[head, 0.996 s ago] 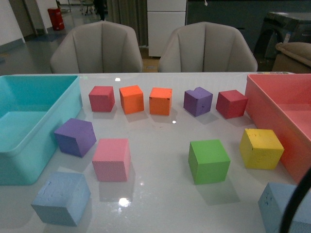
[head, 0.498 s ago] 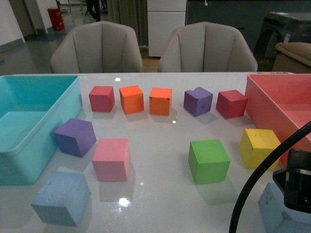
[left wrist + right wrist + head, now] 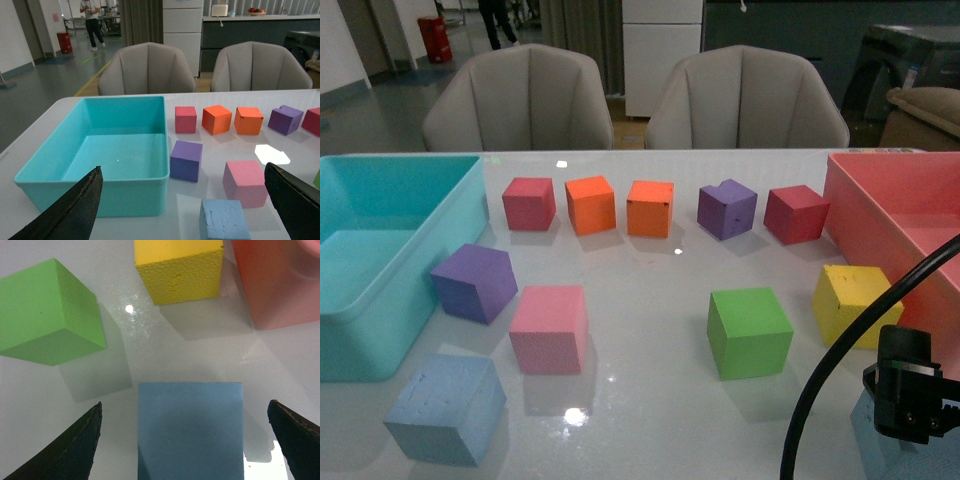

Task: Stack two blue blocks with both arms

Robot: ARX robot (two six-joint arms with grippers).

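Blue block (image 3: pixel 447 408): on the surface (image 3: pixel 650 300) at 7 o'clock, near the pink cube (image 3: pixel 550 328).
Second blue block (image 3: pixel 190 432): at 5 o'clock, between the fingers of the right gripper (image 3: pixel 185 403), which is spread wide and clear of it.
Left gripper (image 3: pixel 183 167): spread wide, empty.

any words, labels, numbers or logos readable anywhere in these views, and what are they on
No text can be read in any view.
Pink sign on the far wall: too small to read.
Pale sticker on the grey machine: blurred.
Blue block, green cube, yellow cube: plain faces, no print.
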